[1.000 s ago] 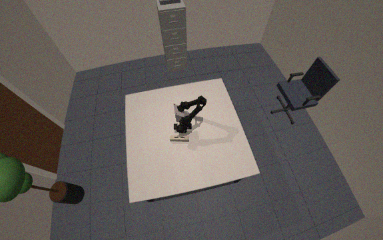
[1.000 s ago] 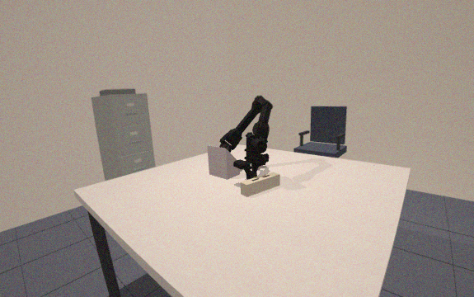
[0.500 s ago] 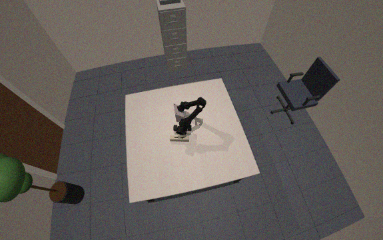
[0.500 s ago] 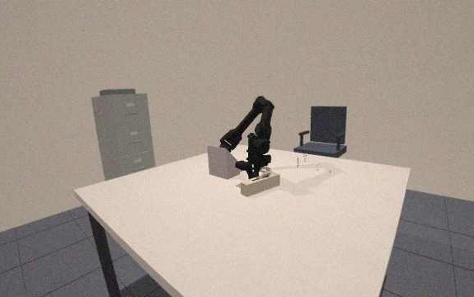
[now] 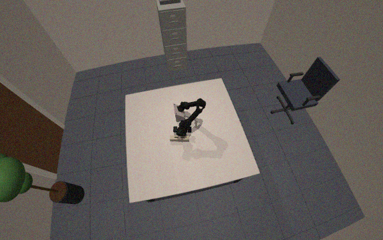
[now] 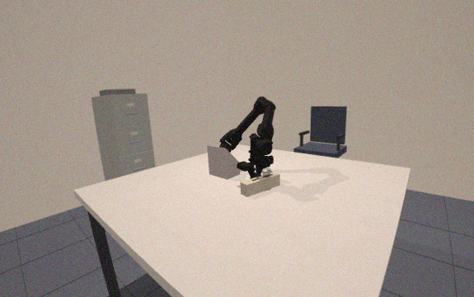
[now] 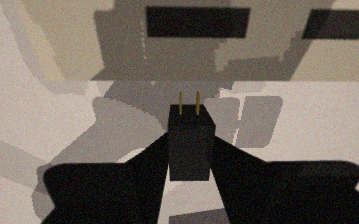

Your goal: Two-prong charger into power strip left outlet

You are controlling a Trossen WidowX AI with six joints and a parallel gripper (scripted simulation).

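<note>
Black 2-prong charger gripped, power strip right ahead, not plugged in yet

So the black parallel-jaw gripper (image 5: 181, 134) (image 6: 256, 174) (image 7: 187, 136) has its 2 dark fingers pinching the boxy black plastic charger (image 7: 190, 152). The 2 thin brass-coloured prongs (image 7: 189, 103) are bare, pointing at the beige block-shaped power strip (image 5: 179, 140) (image 6: 260, 186) (image 7: 260, 50) but apart from it in the wrist view. Picking up: done. Left to do: final line-up, straight push through the shutter, letting go. I'd call it past halfway. The wrist view shows 2 dark outlet openings, and the prongs look roughly lined up with the left 1.

Count going outward: 1 gripper, 1 charger, 1 strip, 1 black jointed arm (image 5: 194, 115) (image 6: 246, 121), 1 grey slanted block (image 5: 179, 115) (image 6: 221, 162), 1 white table (image 5: 151, 167) (image 6: 241, 247), 1 grey filing cabinet (image 5: 174, 25) (image 6: 117, 132), 1 dark blue office chair (image 5: 319, 78) (image 6: 328, 124), 1 green potted plant (image 5: 1, 177).
</note>
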